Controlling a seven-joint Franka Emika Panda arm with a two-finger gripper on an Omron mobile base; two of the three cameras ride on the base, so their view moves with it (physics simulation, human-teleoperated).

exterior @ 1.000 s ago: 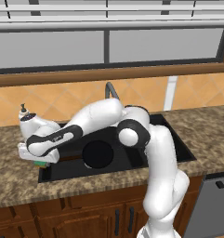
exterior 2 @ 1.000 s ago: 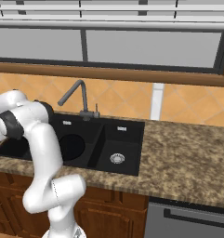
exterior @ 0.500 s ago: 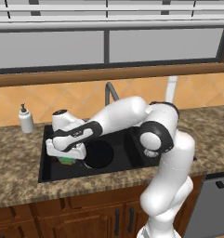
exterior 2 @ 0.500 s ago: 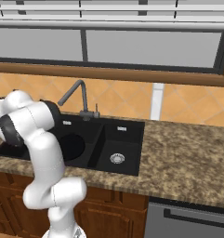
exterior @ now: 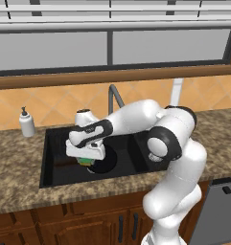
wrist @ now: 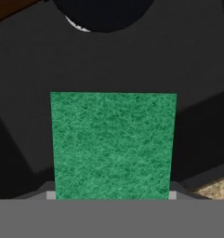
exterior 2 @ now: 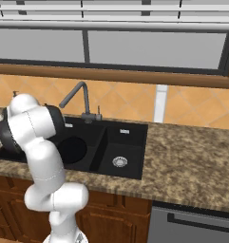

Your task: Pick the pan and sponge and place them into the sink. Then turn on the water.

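A: Right, items left to right, please.

B: Soap bottle (exterior: 26, 123): upright on the counter (exterior: 21, 191), left of the sink (exterior: 50, 158). Not mine to move.

A: Next?

B: Gripper (exterior: 86, 159): over the big left basin, clamped on the sponge (exterior: 88, 161). From the hand camera the sponge's green face (wrist: 112, 145) sits square between the jaws, basin floor beyond it.

A: Pan?

B: Pan (exterior: 103, 160): in that same basin, just right of and under the hand. From the right camera its round face (exterior 2: 71, 150) lies flat on the basin floor.

A: Further right?

B: Faucet (exterior 2: 77, 98): behind the divider, no stream showing. Small basin, drain (exterior 2: 119, 162), bare.

A: Risks?

B: If I let go from here, I judge the sponge may land on the pan or its rim and tip off; fine, so long as it stays in the sink. Swinging on to the faucet, my elbow could clip the spout, since the arm crowds it.

A: Anything unclear?

B: Fingertips are cut off at the bottom of the hand camera. Pan handle I cannot make out. How high the sponge hangs over the basin floor, I cannot tell.
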